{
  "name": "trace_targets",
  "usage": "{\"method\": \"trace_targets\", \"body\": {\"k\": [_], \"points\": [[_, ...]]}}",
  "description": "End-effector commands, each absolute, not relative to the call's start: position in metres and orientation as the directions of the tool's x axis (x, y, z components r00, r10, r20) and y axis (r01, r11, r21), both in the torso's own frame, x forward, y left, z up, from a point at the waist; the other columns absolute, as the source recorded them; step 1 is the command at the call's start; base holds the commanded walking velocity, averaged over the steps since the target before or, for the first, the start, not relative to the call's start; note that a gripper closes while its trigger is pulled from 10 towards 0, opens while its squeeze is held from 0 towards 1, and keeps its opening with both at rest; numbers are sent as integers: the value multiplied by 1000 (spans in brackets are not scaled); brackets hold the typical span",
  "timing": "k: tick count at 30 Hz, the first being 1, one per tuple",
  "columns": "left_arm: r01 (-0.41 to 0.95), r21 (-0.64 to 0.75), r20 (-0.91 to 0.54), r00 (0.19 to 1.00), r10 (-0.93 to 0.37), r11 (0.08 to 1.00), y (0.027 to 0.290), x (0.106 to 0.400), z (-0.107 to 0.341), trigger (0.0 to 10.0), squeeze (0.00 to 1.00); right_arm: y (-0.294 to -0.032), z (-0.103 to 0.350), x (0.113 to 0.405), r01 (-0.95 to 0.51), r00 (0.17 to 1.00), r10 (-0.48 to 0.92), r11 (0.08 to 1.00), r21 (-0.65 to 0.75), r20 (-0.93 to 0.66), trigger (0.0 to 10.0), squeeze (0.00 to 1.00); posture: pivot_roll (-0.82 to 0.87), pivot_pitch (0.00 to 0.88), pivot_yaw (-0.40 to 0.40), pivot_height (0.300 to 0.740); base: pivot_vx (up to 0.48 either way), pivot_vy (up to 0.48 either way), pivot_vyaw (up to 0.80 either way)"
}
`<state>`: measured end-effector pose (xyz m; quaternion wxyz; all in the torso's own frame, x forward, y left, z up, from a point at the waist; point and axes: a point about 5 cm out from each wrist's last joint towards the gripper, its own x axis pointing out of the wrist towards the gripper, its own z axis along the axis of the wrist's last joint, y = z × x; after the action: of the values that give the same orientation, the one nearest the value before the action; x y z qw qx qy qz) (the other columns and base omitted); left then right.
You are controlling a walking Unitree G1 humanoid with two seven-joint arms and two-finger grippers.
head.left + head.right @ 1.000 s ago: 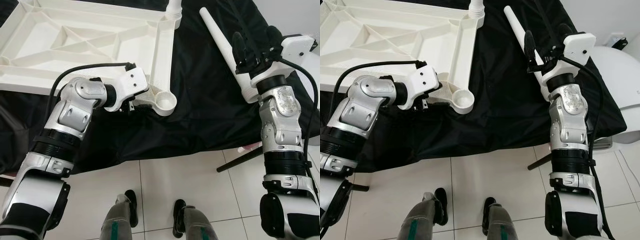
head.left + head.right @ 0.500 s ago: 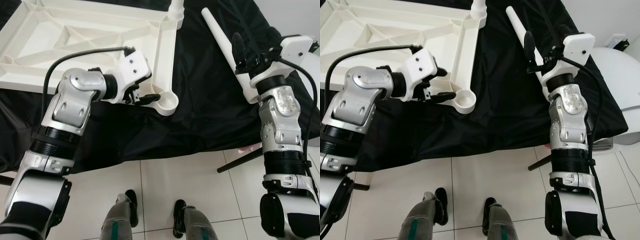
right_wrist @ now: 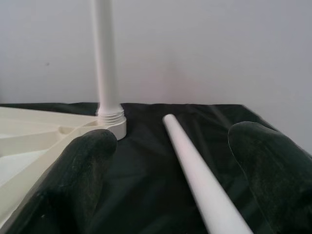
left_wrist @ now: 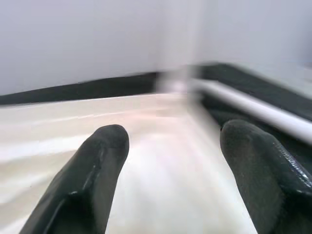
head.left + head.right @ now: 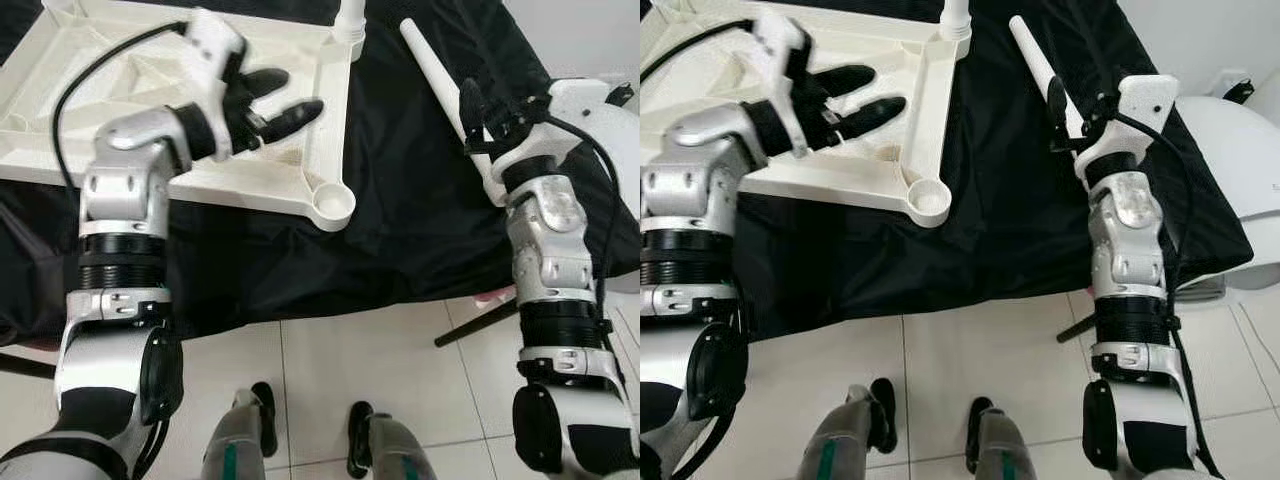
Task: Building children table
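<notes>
While 1 leg (image 3: 106, 63) stands, 1 leg (image 5: 445, 90) lies.

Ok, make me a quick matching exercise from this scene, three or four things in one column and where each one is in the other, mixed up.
Things:
1. left gripper
2. right gripper
3. loose leg
4. fitted leg

Places:
A. lying on the black cloth
B. standing upright in a corner socket of the tabletop
C. open above the upturned tabletop
D. open around the loose leg

Pairs: 1-C, 2-D, 3-A, 4-B
</notes>
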<state>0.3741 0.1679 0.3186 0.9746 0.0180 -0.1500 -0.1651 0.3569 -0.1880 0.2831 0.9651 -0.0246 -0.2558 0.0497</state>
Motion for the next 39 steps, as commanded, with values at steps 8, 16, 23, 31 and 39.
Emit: {"method": "trace_targets", "body": {"k": [8,16,23,31,39], "points": [[231,-55,190,958,-217,971,171,375,283,10000,0,-183,269,356,-75,898,76,997,-20,434,10000,0,-25,95,30,740,0,0,0],[170,-130,203,969,-141,977,168,366,265,10000,0,-172,250,346,-73,913,70,997,-8,403,10000,0,-24,86,40,740,0,0,0],[165,-105,264,955,-132,981,163,345,251,10000,0,-160,232,328,-108,897,130,991,-76,422,10000,0,-25,97,47,740,0,0,0],[133,-6,261,957,-127,991,160,327,234,10000,0,-153,222,313,-117,894,126,992,-47,429,10000,0,-18,122,41,740,0,0,0],[50,37,232,971,-57,998,166,315,216,10000,0,-145,210,303,-125,902,131,991,-42,411,10000,0,-30,115,45,740,0,0,0]]}}
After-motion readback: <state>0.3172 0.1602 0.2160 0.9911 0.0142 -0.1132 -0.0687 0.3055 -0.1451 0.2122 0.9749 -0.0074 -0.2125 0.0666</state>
